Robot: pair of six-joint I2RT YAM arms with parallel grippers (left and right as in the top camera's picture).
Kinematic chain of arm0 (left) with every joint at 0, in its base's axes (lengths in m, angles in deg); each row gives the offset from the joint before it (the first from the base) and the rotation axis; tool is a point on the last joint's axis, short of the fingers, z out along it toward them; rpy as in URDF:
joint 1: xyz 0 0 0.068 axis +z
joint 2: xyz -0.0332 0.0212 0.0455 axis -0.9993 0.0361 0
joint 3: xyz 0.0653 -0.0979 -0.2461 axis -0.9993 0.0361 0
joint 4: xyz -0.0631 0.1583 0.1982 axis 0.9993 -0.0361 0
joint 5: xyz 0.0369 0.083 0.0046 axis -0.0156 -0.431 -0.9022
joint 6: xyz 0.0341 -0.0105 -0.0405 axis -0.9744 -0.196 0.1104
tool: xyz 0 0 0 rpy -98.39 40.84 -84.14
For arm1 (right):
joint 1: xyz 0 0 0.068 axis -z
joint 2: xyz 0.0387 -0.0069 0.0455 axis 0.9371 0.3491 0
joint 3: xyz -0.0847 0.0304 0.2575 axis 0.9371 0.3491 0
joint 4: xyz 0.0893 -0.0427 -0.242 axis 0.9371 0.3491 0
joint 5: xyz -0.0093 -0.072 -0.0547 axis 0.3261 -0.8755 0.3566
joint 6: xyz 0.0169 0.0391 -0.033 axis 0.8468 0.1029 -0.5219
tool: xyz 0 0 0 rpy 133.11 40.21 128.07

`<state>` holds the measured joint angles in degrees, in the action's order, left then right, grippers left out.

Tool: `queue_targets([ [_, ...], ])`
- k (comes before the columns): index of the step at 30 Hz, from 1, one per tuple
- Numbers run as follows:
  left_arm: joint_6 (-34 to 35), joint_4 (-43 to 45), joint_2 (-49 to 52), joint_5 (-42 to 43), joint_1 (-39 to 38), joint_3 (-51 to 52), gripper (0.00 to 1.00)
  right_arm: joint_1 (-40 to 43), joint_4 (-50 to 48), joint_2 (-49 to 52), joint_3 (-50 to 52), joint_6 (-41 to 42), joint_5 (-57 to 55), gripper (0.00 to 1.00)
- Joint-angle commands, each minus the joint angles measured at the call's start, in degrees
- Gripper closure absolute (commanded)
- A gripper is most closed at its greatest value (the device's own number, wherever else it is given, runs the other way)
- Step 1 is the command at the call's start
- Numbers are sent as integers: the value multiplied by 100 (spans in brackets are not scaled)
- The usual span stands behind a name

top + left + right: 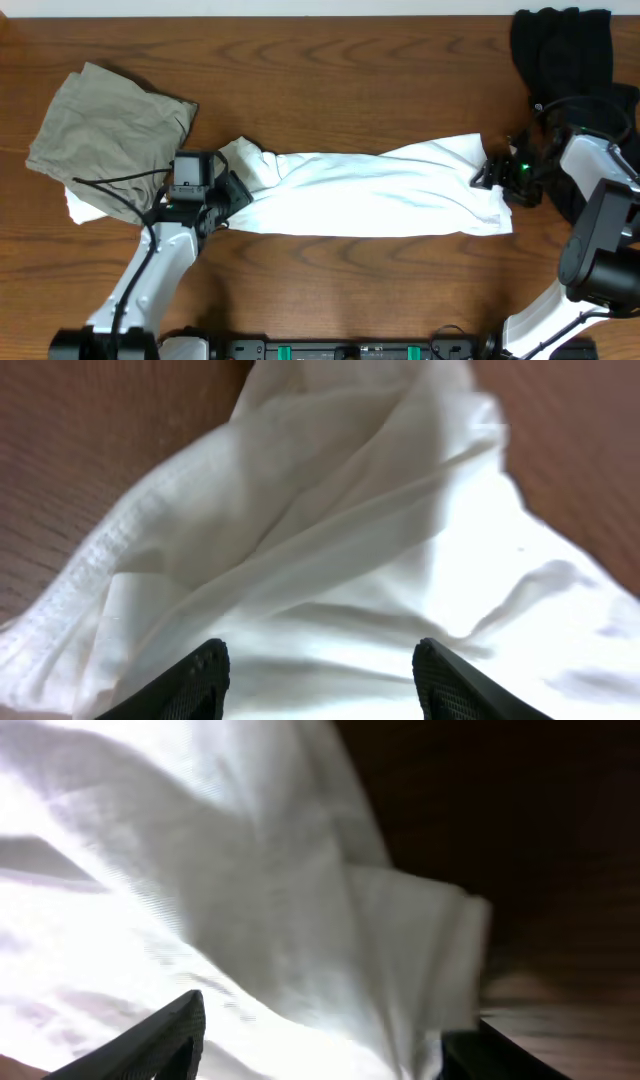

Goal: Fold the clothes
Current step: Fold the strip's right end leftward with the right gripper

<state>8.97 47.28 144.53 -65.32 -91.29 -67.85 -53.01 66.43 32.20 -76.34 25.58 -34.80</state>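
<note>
White T-shirt [370, 195] lies banded across the bench [330, 60], 9 to 3 o'clock. At its ends the left jaws and right jaws gape; either could snag loose cloth, undoing the fold.

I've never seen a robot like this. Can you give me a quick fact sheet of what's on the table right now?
Main garment: white T-shirt, gathered into a long band across mid-table
Left gripper: open, at its left end
Right gripper: open, at its right end
Other clothes: khaki garment at left, black garment in the far right corner
Surface: wooden table
</note>
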Motion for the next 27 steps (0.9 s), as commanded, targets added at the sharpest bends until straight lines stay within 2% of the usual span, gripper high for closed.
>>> queue_targets([
  [1, 0, -46, -140, -127, 44, 37, 38, -205, -22, 407, 238, -79, -28, 49],
  [2, 0, -59, -149, -125, 44, 37, 38, -229, -55, 407, 238, -76, -44, 62],
  [3, 0, -83, -151, -125, 44, 37, 39, -234, -85, 407, 238, -74, -44, 83],
  [4, 0, -118, -151, -122, 44, 37, 39, -234, -111, 407, 238, -74, -42, 98],
  [6, 0, -216, -151, -116, 44, 37, 42, -225, -170, 404, 236, -74, -44, 99],
  [11, -50, -476, -175, -94, 44, 37, 57, -157, -83, 321, 61, 63, -466, 99],
  [19, -111, -638, -387, -81, 44, 37, 58, 254, 1209, -98, -1298, 208, -1670, 99],
  [27, -151, -636, -472, -85, 44, 37, 57, -50, 2072, -282, -1993, 205, -1738, 99],
])
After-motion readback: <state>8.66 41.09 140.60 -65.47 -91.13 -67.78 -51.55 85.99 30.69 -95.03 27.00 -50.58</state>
